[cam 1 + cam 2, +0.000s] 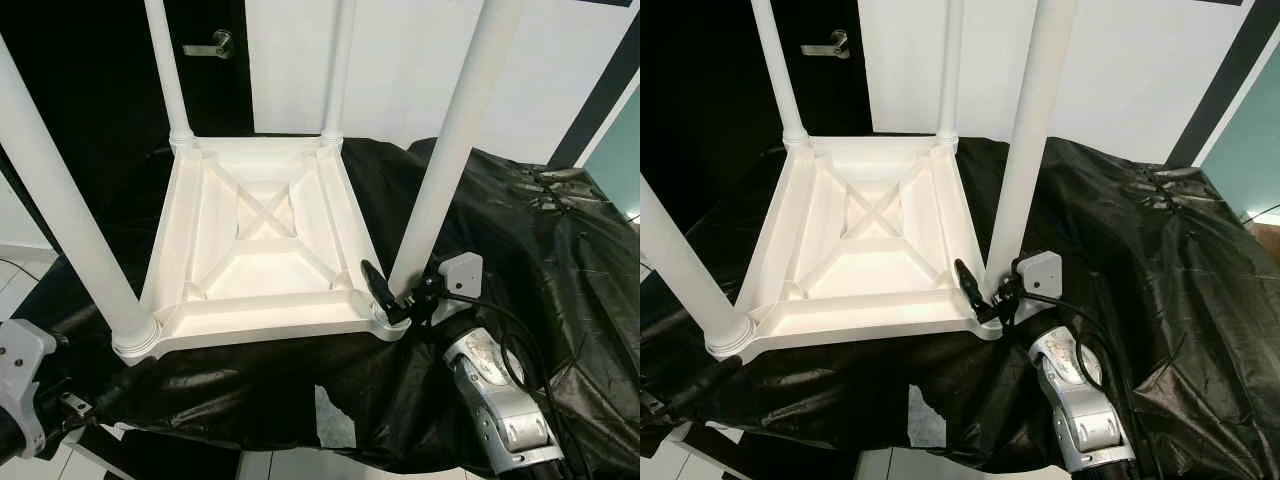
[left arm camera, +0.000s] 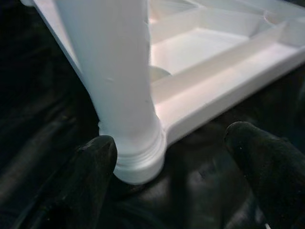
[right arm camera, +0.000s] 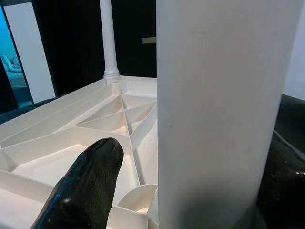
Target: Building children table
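Between the right claw's [image 1: 392, 300] two black fingers stands the near-right leg [image 1: 455, 140] of the upturned table [image 1: 262, 240] — its long axis straight up, square to the reach of the claw. One finger [image 1: 373, 282] lies inside the frame, over the ribbed underside, as the right wrist view shows; the other is round the outer side of the leg, mostly hidden. Whether the hidden finger touches the leg cannot be told from these frames, though the finger in view stands clear of it, above the base where the leg meets its corner socket.

The left claw [image 2: 169, 157] is spread wide and holds nothing. The near-left leg [image 1: 60, 200] rises just ahead of it, one finger [image 2: 93, 164] close beside the threaded collar [image 2: 140, 164], the other well off to the far side over the black sheet [image 1: 520, 240] on which the table lies.

All four legs are up in their corners. Judging by that, the job looks close to done — what remains is probably seating or twisting the leg at the right claw, and any turn must run about that vertical axis, not across it, or the corner may lift off the sheet.
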Tool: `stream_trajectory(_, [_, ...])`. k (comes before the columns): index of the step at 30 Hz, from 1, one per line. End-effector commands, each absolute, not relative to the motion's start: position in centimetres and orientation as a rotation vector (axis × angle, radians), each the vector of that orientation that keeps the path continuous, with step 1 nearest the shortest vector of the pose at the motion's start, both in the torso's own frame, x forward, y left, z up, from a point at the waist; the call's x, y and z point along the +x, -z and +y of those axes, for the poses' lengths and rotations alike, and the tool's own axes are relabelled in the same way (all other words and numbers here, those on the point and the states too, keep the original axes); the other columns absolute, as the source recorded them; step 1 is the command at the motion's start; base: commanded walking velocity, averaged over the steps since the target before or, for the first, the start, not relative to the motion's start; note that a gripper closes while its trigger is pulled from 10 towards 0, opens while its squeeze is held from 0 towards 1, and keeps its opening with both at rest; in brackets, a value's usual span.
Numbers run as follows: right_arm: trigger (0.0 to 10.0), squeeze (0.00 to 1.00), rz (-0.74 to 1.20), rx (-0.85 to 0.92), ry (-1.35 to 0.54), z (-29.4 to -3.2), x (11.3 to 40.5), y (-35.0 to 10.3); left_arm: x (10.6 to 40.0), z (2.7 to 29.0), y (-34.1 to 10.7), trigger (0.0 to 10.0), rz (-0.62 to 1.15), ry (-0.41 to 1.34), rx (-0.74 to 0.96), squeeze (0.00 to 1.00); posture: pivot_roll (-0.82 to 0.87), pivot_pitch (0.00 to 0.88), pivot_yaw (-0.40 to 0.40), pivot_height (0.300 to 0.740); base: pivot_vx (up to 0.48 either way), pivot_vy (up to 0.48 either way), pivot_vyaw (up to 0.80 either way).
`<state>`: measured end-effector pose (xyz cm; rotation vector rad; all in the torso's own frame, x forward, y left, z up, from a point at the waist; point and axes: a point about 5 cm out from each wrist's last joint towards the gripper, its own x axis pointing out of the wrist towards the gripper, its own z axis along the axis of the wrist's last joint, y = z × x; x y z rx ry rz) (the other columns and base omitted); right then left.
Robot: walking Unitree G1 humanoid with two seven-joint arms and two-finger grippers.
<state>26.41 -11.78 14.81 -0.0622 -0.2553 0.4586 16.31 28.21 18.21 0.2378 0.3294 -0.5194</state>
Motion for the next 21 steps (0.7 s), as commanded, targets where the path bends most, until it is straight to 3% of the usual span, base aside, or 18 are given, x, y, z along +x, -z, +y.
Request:
stream_trajectory(1, [10.0, 0.00, -0.235, -0.055, -0.500, -11.3, 26.5, -14.6, 16.7, 28.8, -18.2, 10.0, 0.316, 0.427, 0.261, 0.46, 0.13, 0.000, -0.089, 0.740, 0.000, 0.000, 0.00])
stream_trajectory(2, [10.0, 0.00, -0.233, -0.052, -0.505, -11.2, 26.5, -14.6, 16.8, 28.8, -18.2, 10.0, 0.308, 0.412, 0.242, 0.00, 0.14, 0.000, -0.090, 0.740, 0.000, 0.000, 0.00])
stream_trajectory(21, [10.0, 0.00, -0.209, -0.059, -0.527, -11.2, 27.1, -14.7, 20.9, 27.0, -17.4, 10.0, 0.102, 0.216, 0.087, 0.00, 0.12, 0.000, -0.081, 0.740, 0.000, 0.000, 0.00])
